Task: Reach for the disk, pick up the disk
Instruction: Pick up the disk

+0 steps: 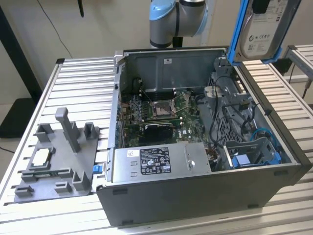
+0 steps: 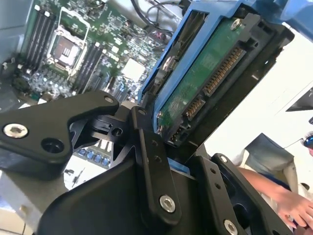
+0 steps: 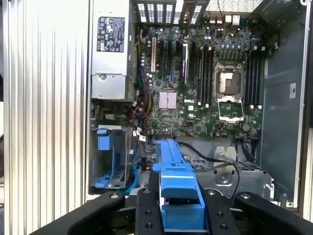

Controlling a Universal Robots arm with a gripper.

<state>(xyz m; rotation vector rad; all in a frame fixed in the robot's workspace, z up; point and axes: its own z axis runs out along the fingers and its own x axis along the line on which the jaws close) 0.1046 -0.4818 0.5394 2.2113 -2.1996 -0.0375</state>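
Starting at the exterior view's left, a grey fixture plate (image 1: 56,161) lies flat on the slatted aluminium table (image 1: 83,83). It carries several upright posts, and a small square silver chip (image 1: 40,157) rests on it near its left side.

Just right of the fixture plate stands the open computer case (image 1: 205,196). A silver power supply box (image 1: 159,161) with a black-and-white label sits along its near edge. Beyond that lies the green motherboard (image 1: 161,110) with its bare processor socket (image 1: 162,108). A grey metal drive cage (image 1: 234,122) with black cables and blue plastic parts fills the right side of the case.

At far right and well above the case, the disk (image 1: 261,32) hangs clear of the drive cage, tilted on edge, its white label facing the camera and its blue bracket (image 1: 238,29) framing it. The arm's grey-and-blue joint (image 1: 173,19) shows at the top of the view, behind the case.

In the second wrist view, the gripper (image 2: 168,147) is closed on the disk (image 2: 210,73): black fingers (image 2: 154,171) clamp its lower end, with the green circuit board and connector side exposed. A person's forearm (image 2: 274,191) shows to the right of it. In the first wrist view, the gripper (image 3: 178,210) grips the blue bracket (image 3: 173,176) from both sides, with the motherboard (image 3: 205,78) beyond it.
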